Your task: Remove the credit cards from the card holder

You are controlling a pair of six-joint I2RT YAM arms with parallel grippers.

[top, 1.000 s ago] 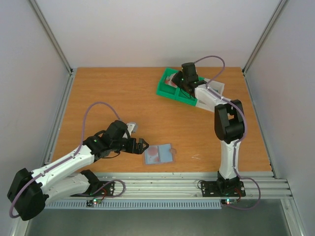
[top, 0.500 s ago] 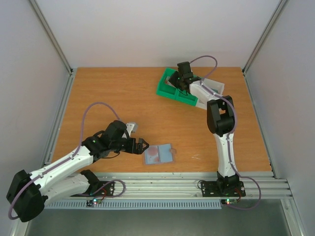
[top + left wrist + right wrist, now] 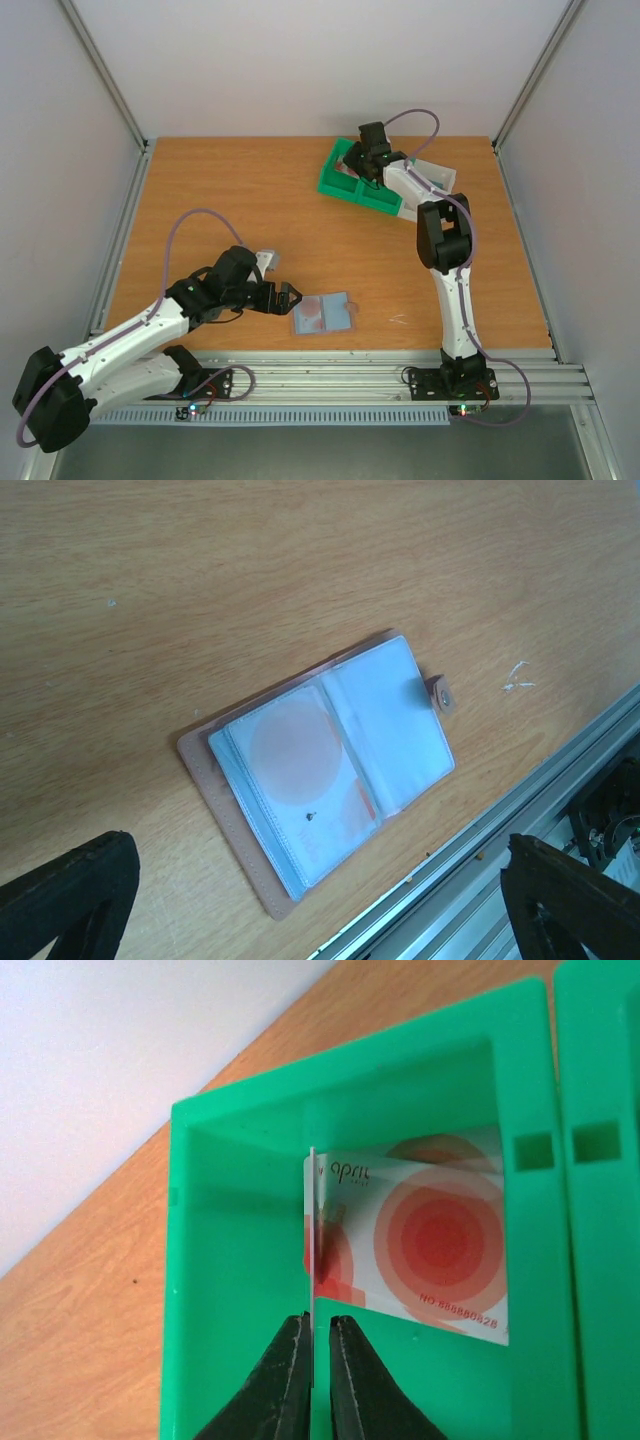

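Right hand (image 3: 318,1320) with card (image 3: 312,1220) farther left

Left tool (image 3: 292,298) beside the card holder (image 3: 325,314) on the bench (image 3: 250,200); right tool (image 3: 365,166) over the green tray (image 3: 334,185).

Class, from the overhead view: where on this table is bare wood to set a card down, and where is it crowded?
Bare: far-left tabletop between the wall rail and the green tray; the middle strip between tray and card holder. Crowded: beside the holder, at the open left gripper; the tray, under the right gripper.
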